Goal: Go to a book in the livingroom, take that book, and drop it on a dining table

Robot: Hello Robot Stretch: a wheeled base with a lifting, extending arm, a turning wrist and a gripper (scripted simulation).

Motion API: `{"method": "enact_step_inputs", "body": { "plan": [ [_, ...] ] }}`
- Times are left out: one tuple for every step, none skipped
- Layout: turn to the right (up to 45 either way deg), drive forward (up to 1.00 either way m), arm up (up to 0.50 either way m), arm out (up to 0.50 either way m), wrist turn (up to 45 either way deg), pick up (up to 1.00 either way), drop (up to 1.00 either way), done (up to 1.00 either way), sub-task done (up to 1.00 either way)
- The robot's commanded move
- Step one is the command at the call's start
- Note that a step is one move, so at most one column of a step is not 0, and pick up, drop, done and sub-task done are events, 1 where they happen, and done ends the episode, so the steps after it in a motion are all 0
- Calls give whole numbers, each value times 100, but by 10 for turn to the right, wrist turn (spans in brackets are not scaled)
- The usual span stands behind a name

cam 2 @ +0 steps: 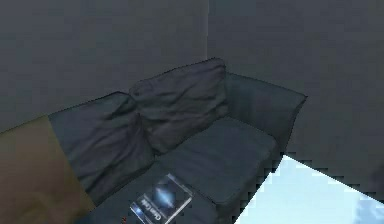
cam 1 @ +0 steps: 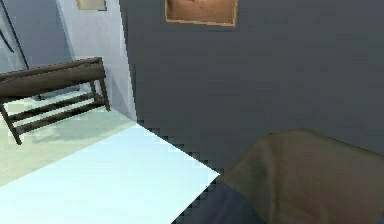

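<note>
Floor (cam 1: 110, 170): pale open patch across the lower left and centre of the forward view, bounded on its right by a diagonal edge where a dark wall (cam 1: 280, 80) meets it. Dark wooden bench (cam 1: 55, 90) stands at the left edge, and pale floor runs on beneath it. Framed picture (cam 1: 200, 10) hangs on the dark wall at the top centre. Brown rounded cushion (cam 1: 310, 175) fills the lower right corner and closes off that side.

Arm side view: dark grey sofa (cam 2: 262, 100) sits in a corner between two dark walls, with two crumpled back cushions (cam 2: 180, 95) across the middle. Its right arm drops to pale floor at the lower right.

Book (cam 2: 162, 200): lies flat on the sofa's seat at the lower centre, near the seat's front edge, dark cover up with pale marks. Long axis appears to run diagonally, lower left to upper right. One corner points to the bottom edge.

Jaw state: cannot tell from these views.
</note>
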Motion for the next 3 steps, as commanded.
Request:
{"method": "enact_step_inputs", "body": {
  "plan": [
    [0, 0, 0, 20, 0, 0, 0, 0, 0],
    [0, 0, 0, 0, 450, 0, 0, 0, 0],
    [0, 0, 0, 0, 450, 0, 0, 0, 0]
  ]
}}
